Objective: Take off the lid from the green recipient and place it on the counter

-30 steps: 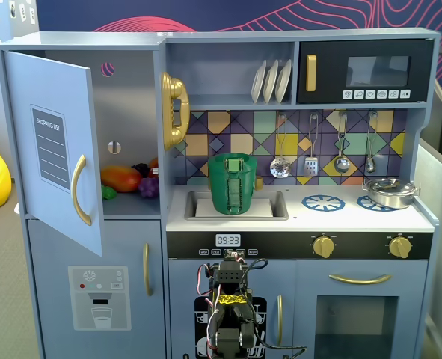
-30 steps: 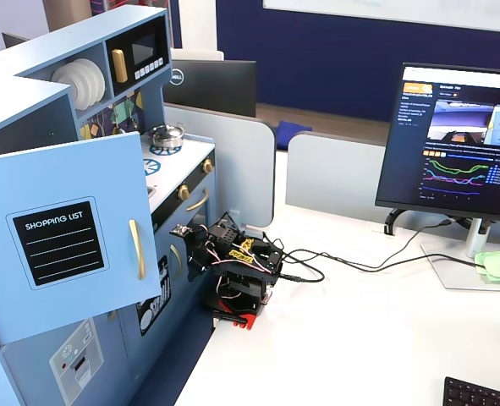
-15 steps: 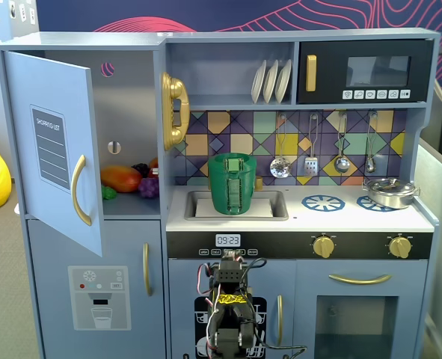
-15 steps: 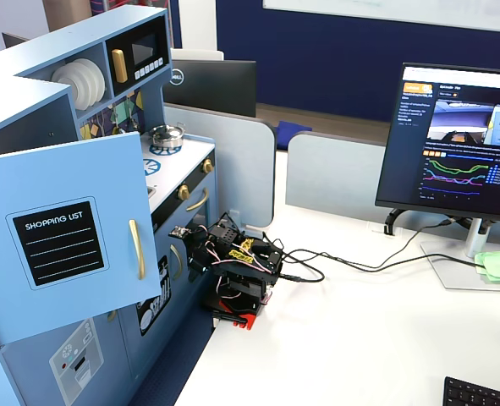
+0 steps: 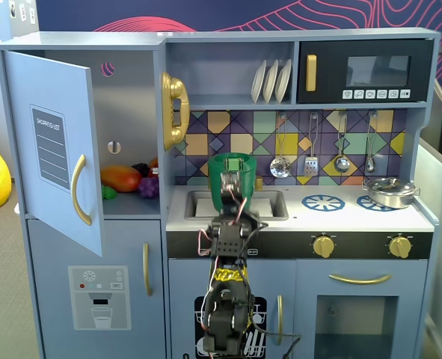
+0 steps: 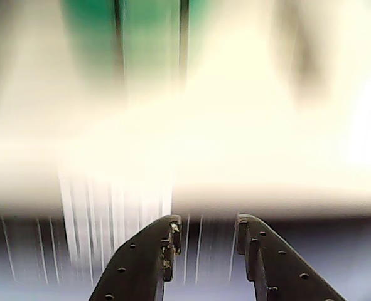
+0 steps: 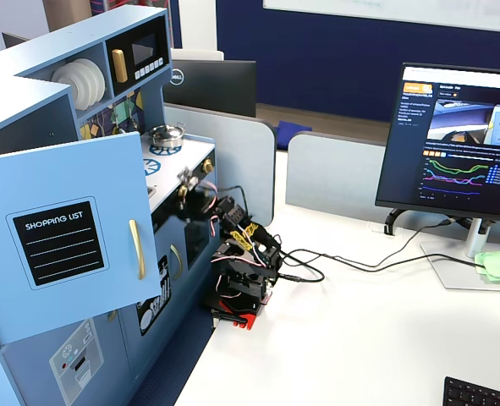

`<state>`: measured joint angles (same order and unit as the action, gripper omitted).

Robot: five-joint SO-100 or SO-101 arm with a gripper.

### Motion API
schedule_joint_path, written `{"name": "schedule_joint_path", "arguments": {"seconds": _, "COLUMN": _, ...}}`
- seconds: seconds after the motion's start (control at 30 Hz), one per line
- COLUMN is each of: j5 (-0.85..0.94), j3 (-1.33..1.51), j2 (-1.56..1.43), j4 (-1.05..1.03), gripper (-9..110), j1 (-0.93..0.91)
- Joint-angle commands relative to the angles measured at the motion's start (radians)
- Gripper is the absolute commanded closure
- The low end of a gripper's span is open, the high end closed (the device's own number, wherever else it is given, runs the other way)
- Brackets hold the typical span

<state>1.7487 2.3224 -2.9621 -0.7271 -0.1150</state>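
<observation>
Toy-kitchen furniture fills a fixed view: pale blue cabinets, a white surface (image 5: 340,218) with a recessed sink (image 5: 269,205) and two blue printed burners (image 5: 323,202). The green recipient (image 5: 219,183) stands upright in the sink, its front partly covered by the arm (image 5: 228,299), which rises from below in front of the control strip. At the recipient's top sits the lid (image 5: 231,158), seen edge-on as a bright green rim with a small tab.

A small steel pot (image 5: 390,192) rests on the right-hand burner. Behind, a patterned tile wall carries hanging utensils (image 5: 341,142); plates (image 5: 271,81) stand on the shelf above, beside a black microwave (image 5: 364,71). The fridge door (image 5: 54,149) at left hangs open, showing toy fruit (image 5: 120,178) inside.

In the wrist view the fingers (image 6: 205,235) are spread with a clear gap and hold nothing; the blurred surface edge and green recipient (image 6: 149,44) lie ahead of them.

The other fixed view shows the room: a white desk (image 7: 385,338) beside the kitchen, grey partitions (image 7: 343,173), a lit monitor (image 7: 459,139), trailing cables (image 7: 359,264) and dark blue walls.
</observation>
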Motion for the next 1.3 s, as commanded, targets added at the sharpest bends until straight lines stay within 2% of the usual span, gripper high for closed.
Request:
{"name": "schedule_joint_path", "arguments": {"seconds": 0.0, "j5": -0.002, "j3": -0.146, "j2": 0.064, "j4": 0.153, "gripper": 82, "j1": -0.003}}
{"name": "schedule_joint_path", "arguments": {"seconds": 0.17, "j5": -0.038, "j3": -0.138, "j2": 0.089, "j4": 0.322, "gripper": 74, "j1": 0.025}}
{"name": "schedule_joint_path", "arguments": {"seconds": 0.37, "j5": -0.057, "j3": -0.164, "j2": 0.156, "j4": 0.425, "gripper": 66, "j1": 0.032}}
{"name": "schedule_joint_path", "arguments": {"seconds": 0.63, "j5": -0.075, "j3": -0.247, "j2": 0.298, "j4": 0.486, "gripper": 65, "j1": 0.034}}
{"name": "schedule_joint_path", "arguments": {"seconds": 1.27, "j5": -0.072, "j3": -0.428, "j2": 0.557, "j4": 0.445, "gripper": 66, "j1": 0.032}}
